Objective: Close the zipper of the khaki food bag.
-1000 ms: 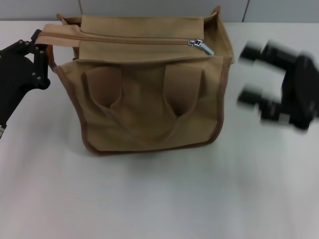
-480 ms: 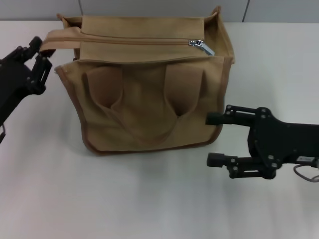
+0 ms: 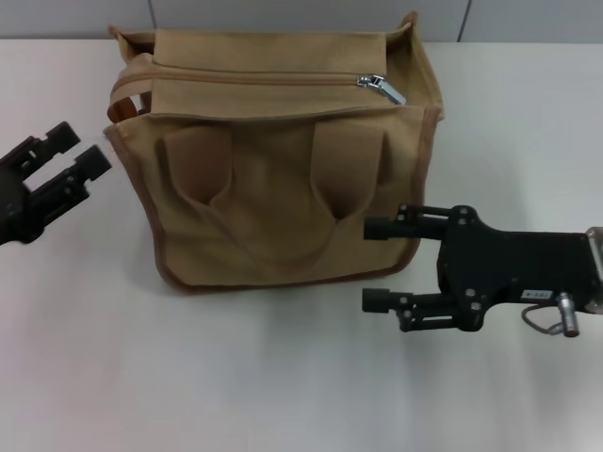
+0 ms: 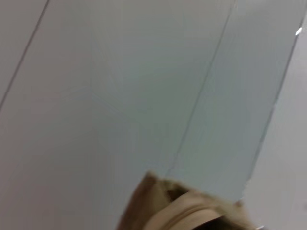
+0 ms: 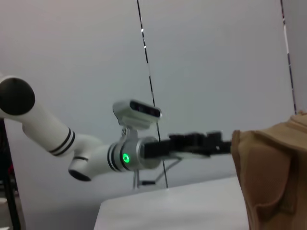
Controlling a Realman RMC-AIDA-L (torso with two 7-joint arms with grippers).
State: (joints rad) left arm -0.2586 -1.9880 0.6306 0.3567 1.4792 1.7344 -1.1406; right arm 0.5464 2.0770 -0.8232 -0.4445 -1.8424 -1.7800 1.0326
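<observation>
The khaki food bag stands upright in the middle of the white table, its two loop handles facing me. The zipper runs across its top panel, and the silver slider sits at the right end. The zipper's tape end curls against the bag's left top corner. My left gripper is open and empty, just left of the bag and apart from it. My right gripper is open and empty by the bag's lower right corner. The right wrist view shows the bag's side and the left gripper beyond it.
The white table extends in front of the bag and to both sides. A grey panelled wall stands behind. A corner of the bag shows in the left wrist view.
My left gripper let go of the zipper's tape end and drew back down and left; the tape end sprang back to the bag. My right gripper moved left to the bag's lower right corner.
</observation>
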